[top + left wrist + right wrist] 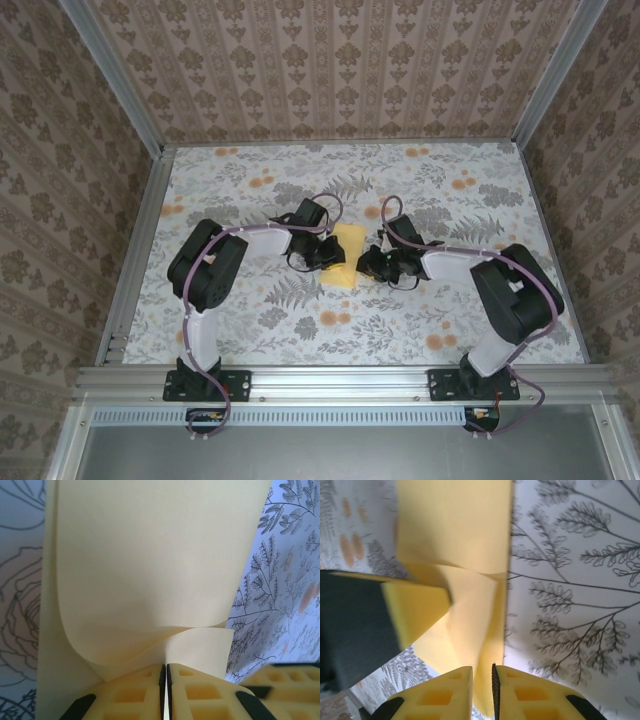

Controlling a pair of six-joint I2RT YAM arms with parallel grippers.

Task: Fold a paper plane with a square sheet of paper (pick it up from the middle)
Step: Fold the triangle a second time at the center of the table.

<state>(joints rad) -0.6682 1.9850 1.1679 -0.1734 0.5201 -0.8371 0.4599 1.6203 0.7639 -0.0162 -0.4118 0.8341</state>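
Paper — in left pincer (right pincer at edge)

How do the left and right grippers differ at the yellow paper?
The left gripper is shut on the paper, jaws nearly touching; the right gripper has jaws slightly apart around it. The left gripper reaches from the paper's left, the right gripper from its right. Both meet at the same paper.

Top cam's fixed high behind the arm bases, tilted down, so I see the whole table from afar. Wrist cams face forward-down, very close. All three overlap on the square sheet of paper mid-table.
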